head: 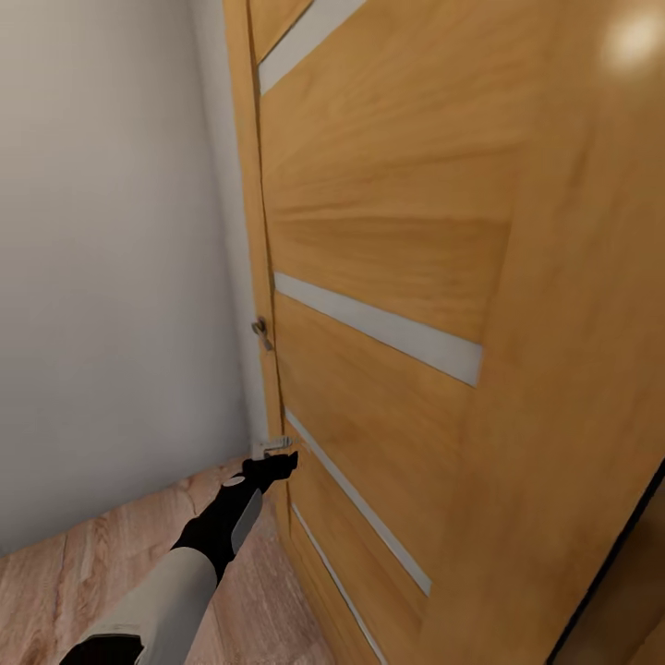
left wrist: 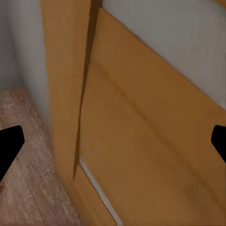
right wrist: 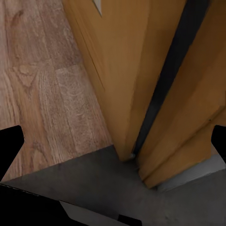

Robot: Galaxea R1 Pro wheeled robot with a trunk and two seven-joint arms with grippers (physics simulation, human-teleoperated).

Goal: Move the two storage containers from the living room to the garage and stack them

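No bins are in sight, so they lie somewhere away from both claws, where I cannot tell. A wooden door (head: 388, 277) stands ajar. The left claw (head: 274, 465), open and empty, reaches to its lower edge just under the handle (head: 262, 331), likely to swing it. The right claw (right wrist: 113, 146), open, hangs over grey concrete (right wrist: 103, 183) at the threshold.

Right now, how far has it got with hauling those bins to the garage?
Nothing looks finished: no bins are in sight. In hand: the left pincer, open, reaches toward the edge of a wooden door just below its silver handle. The right wrist view shows wood planks meeting dark grey flooring beside the door. Carrying and stacking remain.
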